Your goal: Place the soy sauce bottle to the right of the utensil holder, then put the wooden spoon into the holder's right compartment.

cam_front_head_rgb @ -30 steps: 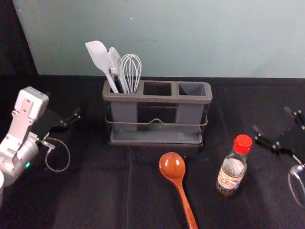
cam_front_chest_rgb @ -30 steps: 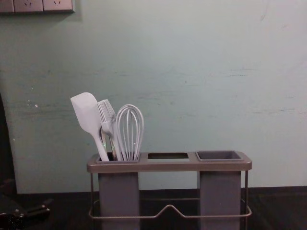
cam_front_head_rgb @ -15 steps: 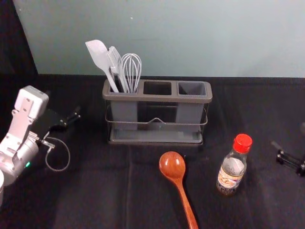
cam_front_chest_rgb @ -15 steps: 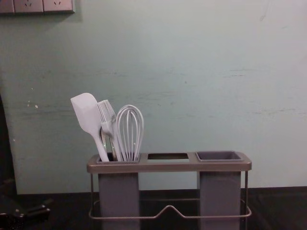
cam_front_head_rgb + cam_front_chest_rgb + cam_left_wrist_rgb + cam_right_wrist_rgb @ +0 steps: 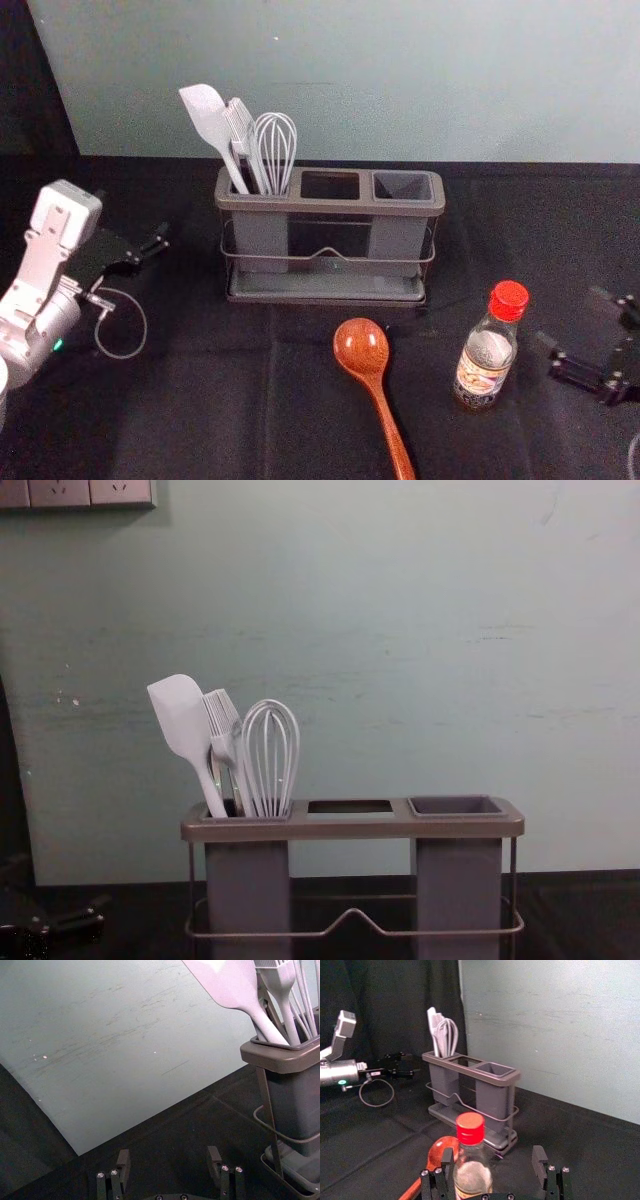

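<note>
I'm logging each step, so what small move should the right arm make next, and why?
Probably shift the open right gripper slightly toward the robot's body before reaching in: the soy sauce bottle stands to its left, and the right wrist view shows it off toward one side of the gap, not centred.

The reddish-brown, round-bowled spoon [image 5: 361, 345] was glossy wood; the slim clear bottle [image 5: 490, 348] looked like smooth glass, its round red cap [image 5: 509, 300] plastic. The long grey three-compartment holder [image 5: 330, 207] looked matt plastic, the black tablecloth [image 5: 190, 410] dull fabric.
</note>
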Action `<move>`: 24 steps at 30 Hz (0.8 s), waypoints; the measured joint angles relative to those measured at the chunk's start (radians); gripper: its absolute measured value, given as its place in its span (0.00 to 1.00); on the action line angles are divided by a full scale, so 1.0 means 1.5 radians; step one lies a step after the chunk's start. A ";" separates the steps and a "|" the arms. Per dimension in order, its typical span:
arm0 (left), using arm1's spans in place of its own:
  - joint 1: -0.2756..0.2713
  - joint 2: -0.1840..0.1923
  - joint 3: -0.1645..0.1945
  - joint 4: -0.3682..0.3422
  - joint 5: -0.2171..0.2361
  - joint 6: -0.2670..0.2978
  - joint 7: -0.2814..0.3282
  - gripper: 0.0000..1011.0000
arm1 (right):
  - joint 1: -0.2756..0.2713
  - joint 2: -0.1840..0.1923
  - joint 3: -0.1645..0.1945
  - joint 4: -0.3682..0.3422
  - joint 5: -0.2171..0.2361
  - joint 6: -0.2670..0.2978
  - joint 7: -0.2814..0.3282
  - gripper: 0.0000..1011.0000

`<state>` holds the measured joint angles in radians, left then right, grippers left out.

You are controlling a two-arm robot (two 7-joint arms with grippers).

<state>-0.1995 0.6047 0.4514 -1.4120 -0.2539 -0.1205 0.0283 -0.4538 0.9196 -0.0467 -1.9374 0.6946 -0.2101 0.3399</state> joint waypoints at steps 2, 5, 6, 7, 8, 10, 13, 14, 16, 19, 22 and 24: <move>0.000 0.000 0.000 0.000 0.000 0.000 0.000 0.99 | 0.021 -0.010 -0.019 0.003 -0.018 0.004 0.000 0.99; 0.000 0.000 0.000 0.000 0.000 0.000 0.000 0.99 | 0.050 -0.030 -0.043 0.010 -0.041 0.010 -0.001 0.99; 0.000 0.000 0.000 0.000 0.000 0.000 0.000 0.99 | 0.058 -0.035 -0.048 0.014 -0.046 0.011 -0.002 0.99; 0.000 0.000 0.000 0.000 0.000 0.000 0.000 0.99 | 0.066 -0.041 -0.053 0.017 -0.051 0.012 -0.004 0.99; 0.000 0.000 0.000 0.000 0.000 0.000 0.000 0.99 | 0.075 -0.047 -0.058 0.020 -0.055 0.014 -0.004 0.99; 0.000 0.000 0.000 0.000 0.000 0.000 0.000 0.99 | 0.098 -0.065 -0.074 0.031 -0.065 0.018 -0.005 0.99; 0.000 0.000 0.000 0.000 0.000 0.000 0.000 0.99 | 0.129 -0.090 -0.094 0.048 -0.080 0.024 -0.007 0.99; 0.000 0.000 0.000 0.000 0.000 0.000 0.000 0.99 | 0.136 -0.096 -0.098 0.052 -0.084 0.026 -0.007 0.99; 0.000 0.000 0.000 0.000 0.000 0.000 0.000 0.99 | 0.154 -0.112 -0.108 0.064 -0.093 0.028 -0.009 0.99; 0.000 0.000 0.000 0.000 0.000 0.000 0.000 0.99 | 0.169 -0.132 -0.116 0.074 -0.101 0.028 -0.009 0.99; 0.000 0.000 0.000 0.000 0.000 0.000 0.000 0.99 | 0.179 -0.147 -0.122 0.080 -0.107 0.028 -0.009 0.99; 0.000 0.000 0.000 0.000 0.000 0.000 0.000 0.99 | 0.183 -0.153 -0.124 0.084 -0.109 0.029 -0.008 0.99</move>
<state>-0.1995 0.6047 0.4514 -1.4120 -0.2539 -0.1205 0.0283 -0.1795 0.6894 -0.2328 -1.8119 0.5317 -0.1664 0.3277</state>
